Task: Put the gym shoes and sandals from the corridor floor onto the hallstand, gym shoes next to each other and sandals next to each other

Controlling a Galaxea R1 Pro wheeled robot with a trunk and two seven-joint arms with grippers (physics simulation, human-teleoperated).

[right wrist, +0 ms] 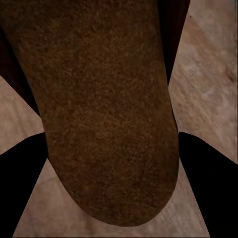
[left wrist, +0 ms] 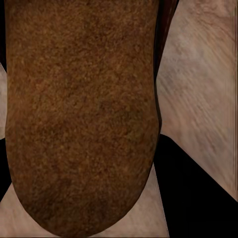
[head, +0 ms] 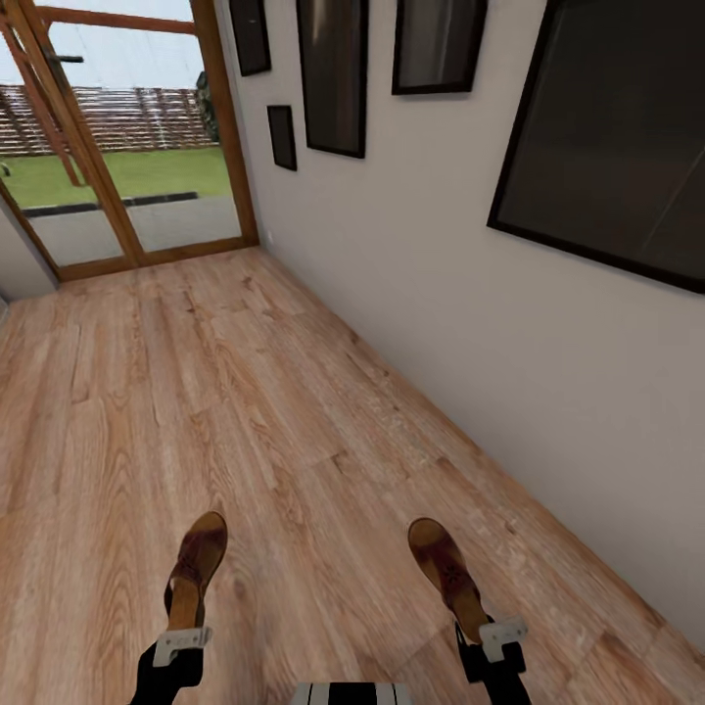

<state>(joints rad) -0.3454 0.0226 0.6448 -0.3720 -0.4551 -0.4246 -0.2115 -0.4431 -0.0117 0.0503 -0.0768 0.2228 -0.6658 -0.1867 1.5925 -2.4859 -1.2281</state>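
Two dark brown sandals are held above the corridor floor. In the head view the left sandal sticks forward from my left gripper, which is shut on its heel end. The right sandal sticks forward from my right gripper, likewise shut on its heel end. Each wrist view looks along a brown sole, the left sandal and the right sandal, with black fingers at the sides and planks beyond. The gym shoes and the hallstand are out of view.
A white wall with several dark framed pictures runs along the right. A wood-framed glass door closes the far end, with lawn outside. Open plank floor stretches ahead and to the left.
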